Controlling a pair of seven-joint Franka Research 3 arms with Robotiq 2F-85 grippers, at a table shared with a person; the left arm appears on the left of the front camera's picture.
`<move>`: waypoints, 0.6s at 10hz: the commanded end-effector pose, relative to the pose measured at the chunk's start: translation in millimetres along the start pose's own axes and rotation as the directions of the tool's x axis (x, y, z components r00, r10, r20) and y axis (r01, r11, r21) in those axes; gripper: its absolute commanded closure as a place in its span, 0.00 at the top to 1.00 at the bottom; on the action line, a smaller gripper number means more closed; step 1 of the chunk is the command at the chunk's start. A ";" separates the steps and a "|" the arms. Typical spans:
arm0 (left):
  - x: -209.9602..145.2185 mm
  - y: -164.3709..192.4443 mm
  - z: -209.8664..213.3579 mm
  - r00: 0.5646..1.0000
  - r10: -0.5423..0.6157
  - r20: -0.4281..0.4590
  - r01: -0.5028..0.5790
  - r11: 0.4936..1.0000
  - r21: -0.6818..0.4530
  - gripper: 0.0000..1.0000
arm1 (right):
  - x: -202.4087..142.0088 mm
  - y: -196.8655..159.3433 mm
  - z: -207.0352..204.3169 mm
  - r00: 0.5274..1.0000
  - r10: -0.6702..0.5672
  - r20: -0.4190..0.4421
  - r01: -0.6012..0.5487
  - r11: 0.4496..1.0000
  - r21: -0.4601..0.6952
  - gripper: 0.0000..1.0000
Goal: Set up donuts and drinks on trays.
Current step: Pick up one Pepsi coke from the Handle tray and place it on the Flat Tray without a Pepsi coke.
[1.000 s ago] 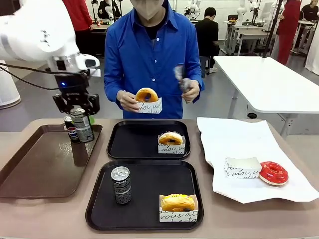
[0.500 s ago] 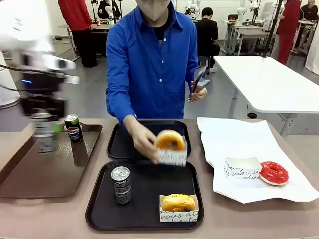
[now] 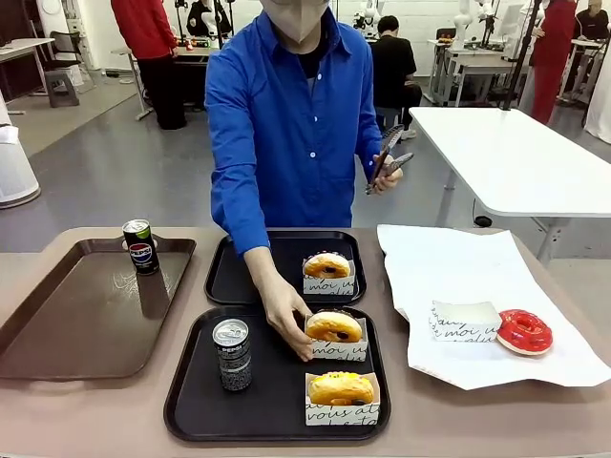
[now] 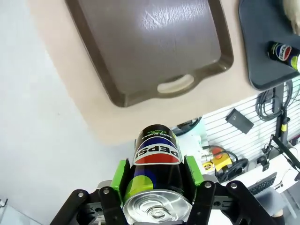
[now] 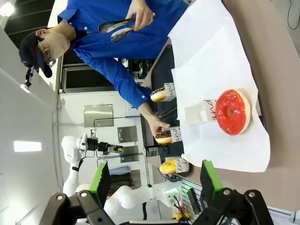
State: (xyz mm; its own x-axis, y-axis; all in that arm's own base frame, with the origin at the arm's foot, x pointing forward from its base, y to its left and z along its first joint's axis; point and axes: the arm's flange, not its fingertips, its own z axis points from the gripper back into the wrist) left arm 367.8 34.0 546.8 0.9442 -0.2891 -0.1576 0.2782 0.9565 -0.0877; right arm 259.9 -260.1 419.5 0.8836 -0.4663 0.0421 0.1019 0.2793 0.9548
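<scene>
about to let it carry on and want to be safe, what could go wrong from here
1. The left end effector grips a can high up, with the table edge and bare floor below; a slip could drop it off the table.
2. The person's hand holds a donut on the near tray, the forearm crossing the far tray, which lacks a drink; bringing the can there now risks contact.

brown tray [image 3: 76, 315]: top side cut off by edge | black tray [image 4: 260, 37]: cut by right edge | held can [image 4: 157, 154]: flanks hidden by left pincer [image 4: 158, 173] pads
</scene>
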 end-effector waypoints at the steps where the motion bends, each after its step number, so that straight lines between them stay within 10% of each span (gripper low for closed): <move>1: 15.7 -10.4 2.3 1.000 -0.001 0.024 0.001 1.000 0.003 0.59 | 1.5 -0.7 0.2 1.000 0.012 0.006 -0.012 1.000 0.019 1.00; 6: 13.5 -7.1 1.8 0.996 0.036 0.084 -0.042 0.997 0.067 0.59 | 1.5 -0.7 0.2 1.000 0.012 0.006 -0.012 1.000 0.019 1.00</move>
State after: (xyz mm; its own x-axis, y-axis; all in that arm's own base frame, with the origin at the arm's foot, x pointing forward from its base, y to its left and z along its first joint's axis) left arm 380.8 23.5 544.9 0.9526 -0.2828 -0.1121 0.2780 0.9589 -0.0561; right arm 259.9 -260.1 419.5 0.8836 -0.4663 0.0421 0.1019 0.2793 0.9548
